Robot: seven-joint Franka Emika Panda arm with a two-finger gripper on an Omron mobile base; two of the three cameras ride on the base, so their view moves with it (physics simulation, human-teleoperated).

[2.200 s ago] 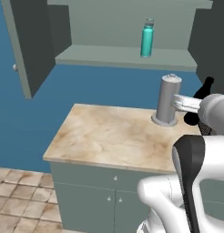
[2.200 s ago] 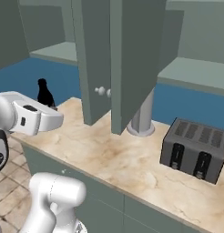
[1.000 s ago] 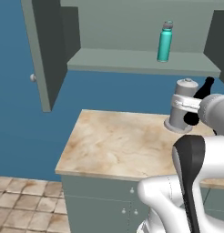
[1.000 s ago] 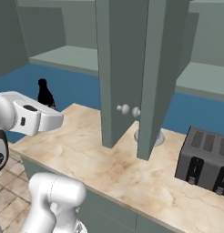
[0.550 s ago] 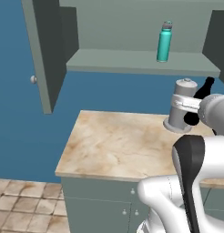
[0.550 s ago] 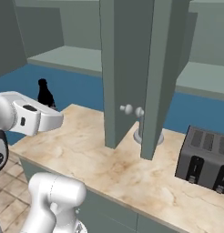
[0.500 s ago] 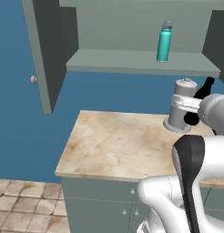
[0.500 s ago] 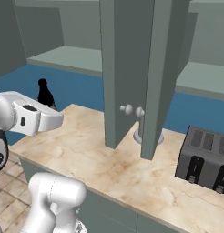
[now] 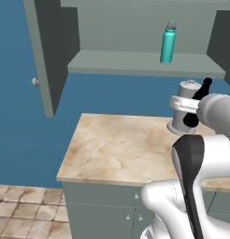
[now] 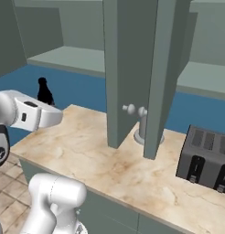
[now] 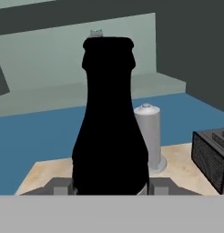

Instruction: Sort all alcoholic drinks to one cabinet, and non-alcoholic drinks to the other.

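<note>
A small black bottle, one of the alcoholic drinks, stands upright between my fingers in the hand view, and my gripper is shut around its middle. From the left base view the bottle hangs at the right, above the counter, with the gripper around it. In the right base view the bottle rises over the gripper at the left. The teal flask stands on the open cabinet's shelf; its cap peeks above the bottle. Any other alcoholic drinks are out of view.
A grey metal canister stands on the marble counter, just behind my hand. A dark toaster sits at the counter's right. Open cabinet doors hang over the middle, and another door juts out at the left.
Since the oldest frames the whole scene has slid as the base drove; over the last second it has barely shifted. The black bottle stays in my grip.
</note>
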